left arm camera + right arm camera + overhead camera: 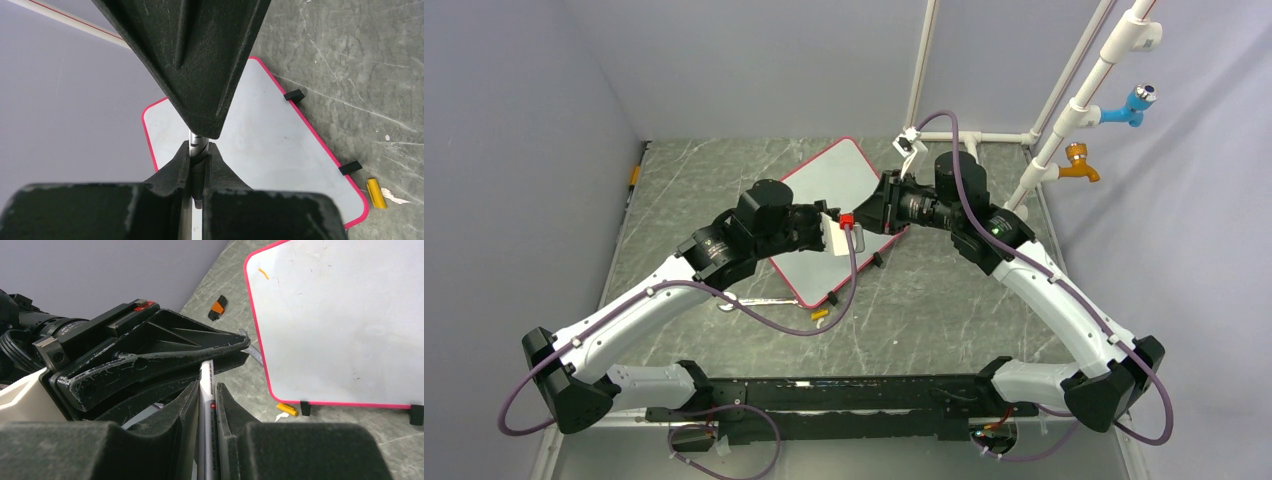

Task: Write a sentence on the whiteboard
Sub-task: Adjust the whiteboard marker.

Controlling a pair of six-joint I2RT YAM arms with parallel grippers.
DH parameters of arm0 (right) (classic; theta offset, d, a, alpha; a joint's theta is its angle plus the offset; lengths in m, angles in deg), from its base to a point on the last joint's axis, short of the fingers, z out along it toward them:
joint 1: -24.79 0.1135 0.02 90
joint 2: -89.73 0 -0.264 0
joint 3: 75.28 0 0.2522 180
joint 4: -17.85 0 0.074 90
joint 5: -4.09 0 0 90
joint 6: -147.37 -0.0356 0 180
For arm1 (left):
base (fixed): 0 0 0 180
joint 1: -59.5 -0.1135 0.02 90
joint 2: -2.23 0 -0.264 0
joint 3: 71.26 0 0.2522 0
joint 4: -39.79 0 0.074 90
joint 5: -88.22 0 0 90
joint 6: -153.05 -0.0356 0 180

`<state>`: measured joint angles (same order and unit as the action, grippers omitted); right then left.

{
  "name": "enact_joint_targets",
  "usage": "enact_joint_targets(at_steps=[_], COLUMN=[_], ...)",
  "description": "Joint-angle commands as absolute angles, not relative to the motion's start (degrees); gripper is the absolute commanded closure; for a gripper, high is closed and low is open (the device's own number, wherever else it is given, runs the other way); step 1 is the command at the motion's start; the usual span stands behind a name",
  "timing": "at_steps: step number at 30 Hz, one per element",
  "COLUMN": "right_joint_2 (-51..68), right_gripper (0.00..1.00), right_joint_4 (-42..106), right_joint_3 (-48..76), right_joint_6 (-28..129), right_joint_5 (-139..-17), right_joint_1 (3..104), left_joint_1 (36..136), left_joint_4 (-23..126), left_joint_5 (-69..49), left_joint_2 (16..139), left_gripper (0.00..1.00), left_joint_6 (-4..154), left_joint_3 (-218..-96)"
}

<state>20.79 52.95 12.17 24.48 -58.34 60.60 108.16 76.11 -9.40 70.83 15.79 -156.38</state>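
Right wrist view: marker (206, 390) print unreadable; whiteboard (340, 315) bears an orange stroke (262, 273).

No writing is legible. The marker (206, 390) bears small dark print, too blurred to read; the whiteboard (345, 315) shows only a short orange stroke.

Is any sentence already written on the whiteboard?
No, the whiteboard carries only one short orange stroke near a corner, and no words.
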Motion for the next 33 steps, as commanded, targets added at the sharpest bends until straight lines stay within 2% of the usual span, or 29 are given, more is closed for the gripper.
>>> enact_joint_targets(at_steps=[1, 8, 14, 17, 19, 20, 24, 26, 29, 33], right_joint_2=[21.16, 19.96, 19.17, 19.12, 19.33, 19.54, 20.32, 20.76, 21.26, 21.44], right_gripper=[0.79, 0.82, 0.9, 1.0, 1.0, 1.0, 1.0, 1.0, 1.0, 1.0], right_joint_4=[47.71, 47.21, 47.09, 46.9, 47.03, 47.18, 48.7, 49.23, 50.1, 51.85], right_joint_3=[11.55, 12.11, 12.1, 11.74, 11.49, 11.4, 11.42, 11.38, 11.68, 12.32], right_joint_6=[22.56, 22.35, 22.21, 22.17, 22.4, 22.66, 23.84, 24.28, 24.98, 26.47], right_joint_5=[-58.28, -57.99, -56.99, -56.73, -56.77, -57.0, -59.46, -61.02, -63.09, -65.64], right_joint_1=[60.61, 60.58, 60.59, 60.63, 60.56, 60.59, 60.54, 60.47, 60.43, 60.14], left_joint_1=[108.12, 108.15, 108.16, 108.15, 108.11, 108.12, 106.98, 107.02, 106.19, 103.03], left_joint_4=[74.17, 73.79, 73.5, 73.29, 73.15, 72.92, 75.74, 75.53, 75.14, 77.97], left_joint_5=[-9.4, -9.26, -8.98, -8.76, -7.5, -6.56, -6.47, -5.88, -6.14, -8.83], left_joint_2=[70.16, 70.12, 70.14, 70.2, 70.29, 70.26, 70.72, 69.54, 67.54, 65.52], left_gripper=[1.0, 1.0, 1.0, 1.0, 1.0, 0.97, 0.62, 0.48, 0.36, 0.27], left_joint_6=[16.89, 17.07, 16.82, 16.9, 17.17, 18.01, 20.29, 19.7, 19.89, 21.54], left_joint_3=[-157.2, -156.77, -156.65, -156.68, -156.72, -156.82, -159.08, -158.06, -156.52, -156.52])
